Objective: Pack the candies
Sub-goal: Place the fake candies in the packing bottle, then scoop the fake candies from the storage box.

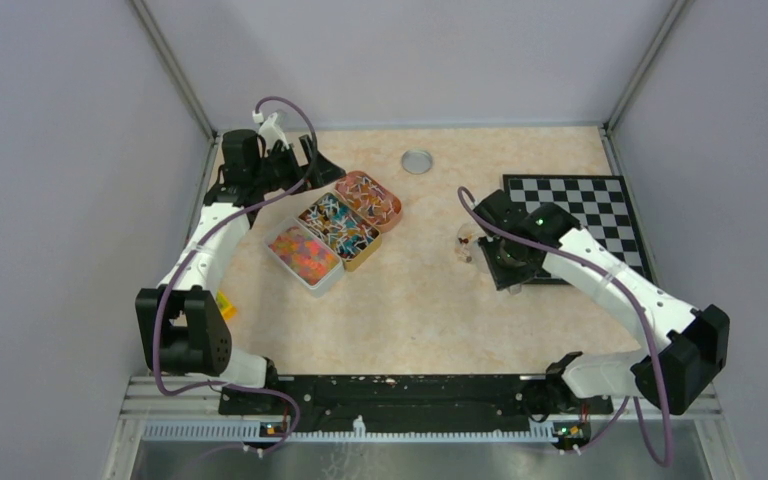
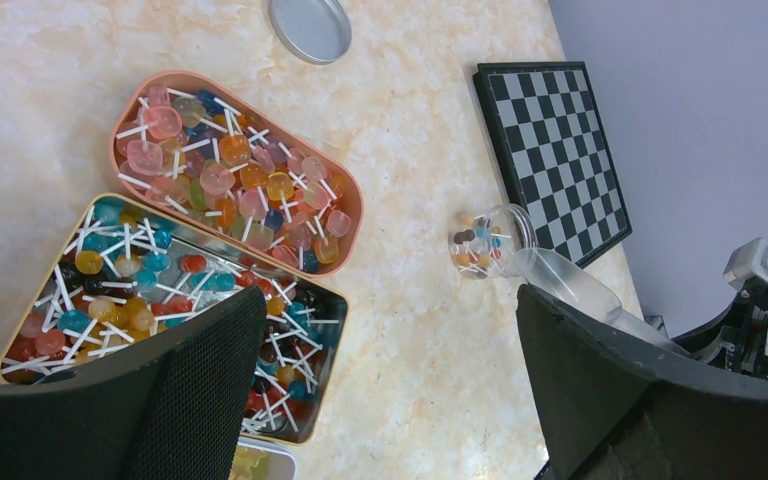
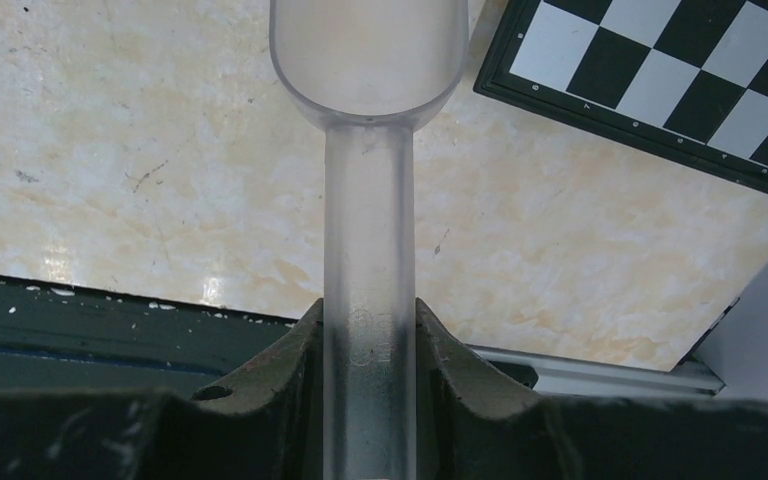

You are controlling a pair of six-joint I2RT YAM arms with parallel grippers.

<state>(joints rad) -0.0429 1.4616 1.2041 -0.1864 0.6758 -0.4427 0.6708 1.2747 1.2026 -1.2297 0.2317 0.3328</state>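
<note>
Though stamped into the handle of the clear scoop (image 3: 370, 330), too faint to read. From the right wrist alone: right fingers (image 3: 270, 385) clamped on that handle, bowl end out over the tabletop (image 3: 110, 150), just off the near-left corner of the chessboard (image 3: 660, 80). From the left wrist alone: left fingers (image 2: 160, 400) spread wide, gripping nothing; two lollipop trays (image 2: 356, 212) well left of the chessboard, sticks plainly visible; small glass jar (image 2: 485, 240) with a few coloured sweets just left of the chessboard. From the top alone: the candies (image 1: 303, 255) as a pink, orange and yellow mass filling a whitish plastic tub, well left of the chessboard, long axis running far-left to near-right.
</note>
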